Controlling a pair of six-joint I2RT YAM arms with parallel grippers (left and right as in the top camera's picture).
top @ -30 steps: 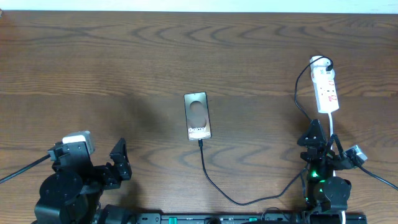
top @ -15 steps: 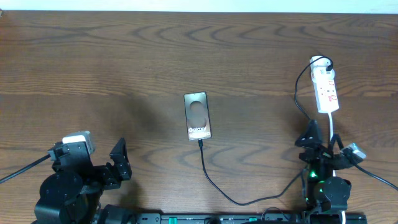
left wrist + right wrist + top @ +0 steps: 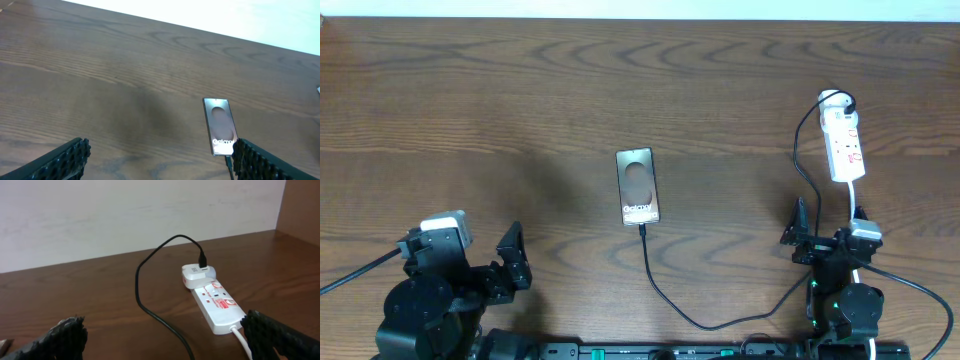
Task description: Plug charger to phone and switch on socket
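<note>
At right bench (image 3: 520, 100) edge: narrow white plastic power strip (image 3: 844, 148) lies lengthwise straight beyond right claw (image 3: 828, 232).
Right claw nearer; jaws fully apart, empty.

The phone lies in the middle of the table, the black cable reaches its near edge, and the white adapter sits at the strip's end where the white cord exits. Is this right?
Not quite. The adapter sits at the strip's opposite end, away from the white cord's exit; the right wrist view shows this. The phone and cable are as you say.

Black, ridged left tool (image 3: 159, 162)
</note>
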